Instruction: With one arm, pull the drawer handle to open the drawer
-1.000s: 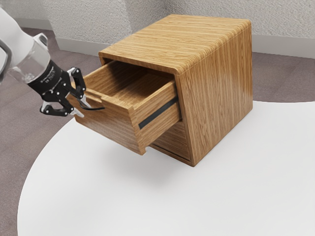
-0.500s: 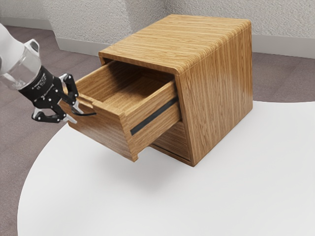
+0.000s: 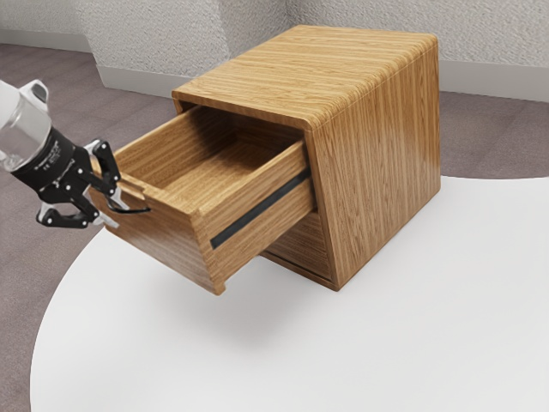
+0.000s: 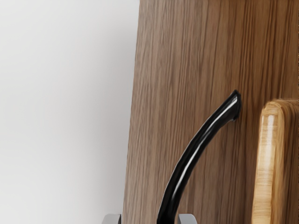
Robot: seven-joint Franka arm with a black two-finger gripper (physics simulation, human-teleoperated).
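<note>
A white round table [image 3: 386,343] with a smooth, matte top takes up the lower part of the exterior view, and its curved edge sweeps down that view's left side. A soft grey shadow [image 3: 257,300] lies on the table near its middle. Beyond the table's edge, on both sides, spreads a purple-brown floor [image 3: 26,275]. Behind the table stands a rough, light grey wall [image 3: 154,34] that turns a corner, with a pale baseboard [image 3: 137,81] along its foot where it meets the floor.
</note>
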